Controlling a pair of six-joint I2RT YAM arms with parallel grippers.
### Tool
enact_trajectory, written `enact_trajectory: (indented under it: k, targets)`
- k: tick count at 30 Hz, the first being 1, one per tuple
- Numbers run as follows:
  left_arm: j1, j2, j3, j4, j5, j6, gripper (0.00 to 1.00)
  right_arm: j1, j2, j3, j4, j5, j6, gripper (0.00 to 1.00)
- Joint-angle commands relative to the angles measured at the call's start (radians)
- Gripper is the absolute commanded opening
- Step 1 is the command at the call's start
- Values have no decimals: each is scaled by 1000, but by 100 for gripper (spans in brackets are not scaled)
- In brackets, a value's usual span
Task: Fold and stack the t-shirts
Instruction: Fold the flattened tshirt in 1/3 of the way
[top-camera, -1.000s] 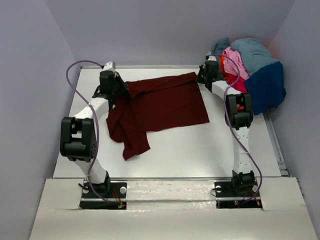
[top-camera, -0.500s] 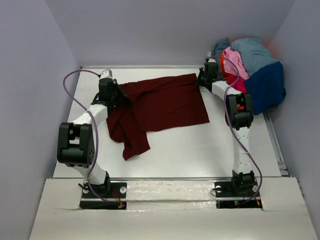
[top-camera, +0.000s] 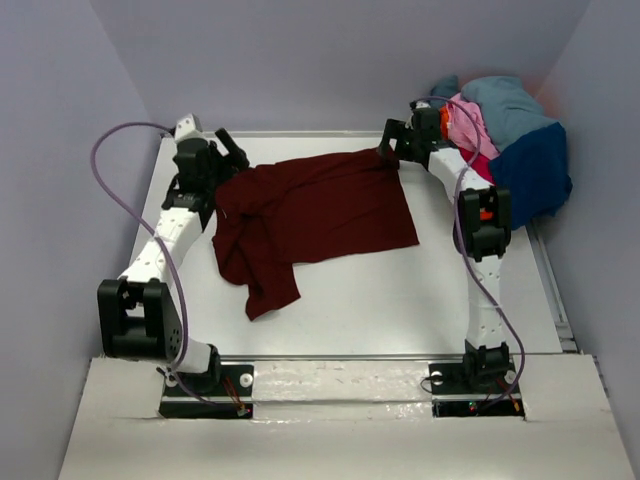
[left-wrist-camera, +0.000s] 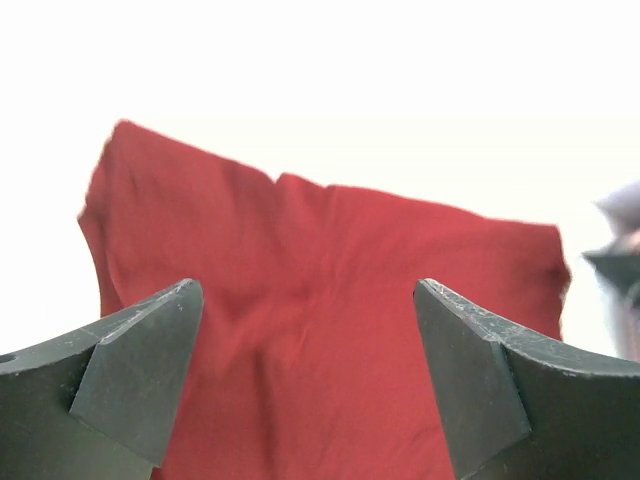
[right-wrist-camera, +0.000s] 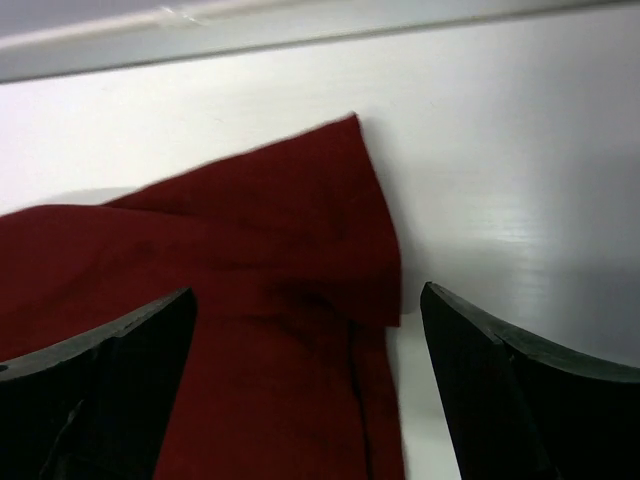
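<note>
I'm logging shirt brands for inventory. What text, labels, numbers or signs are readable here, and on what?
None legible. The maroon t-shirt is plain, the piled t-shirts show no print, and the orange mark on the right arm is too small to read.

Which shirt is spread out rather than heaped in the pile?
The dark maroon t-shirt, spread on the table; the other shirts sit heaped at the far right corner.

The near half of the white table lies bare. A spread dark maroon cloth t-shirt covers the far middle. A heap of pink, teal, navy and red cloth shirts fills the far right corner, beside the right arm; pale lavender walls hem three sides.
</note>
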Motion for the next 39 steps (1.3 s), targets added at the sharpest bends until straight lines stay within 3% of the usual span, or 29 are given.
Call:
enact_trajectory:
  k: [1, 6, 11, 14, 18, 24, 28, 33, 39]
  targets:
    - [60, -66, 196, -60, -118, 24, 99, -5, -196, 27, -59, -98, -40, 100]
    - [126, -20, 236, -225, -158, -43, 99, -5, -383, -183, -41, -164, -28, 99]
    - [167, 21, 185, -356, -72, -159, 93, -5, -468, -404, -50, -195, -10, 89]
    - [167, -37, 83, -362, 16, -185, 90, -5, -524, -518, -61, -203, 12, 88]
    - [167, -173, -28, -447, 19, -209, 89, -5, -598, -644, -64, -218, 18, 83]
    - [158, -302, -204, -565, -129, -332, 88, 13, -636, -771, -89, -231, 30, 77]
    - [158, -249, -270, -524, -170, -372, 87, 13, -661, -819, -101, -194, 42, 75]
    - [158, -120, -269, -453, -167, -360, 81, 13, -667, -851, -151, -116, 30, 71]
    - [149, -69, -270, -329, -121, -315, 71, 13, -649, -865, -216, -4, 39, 63]
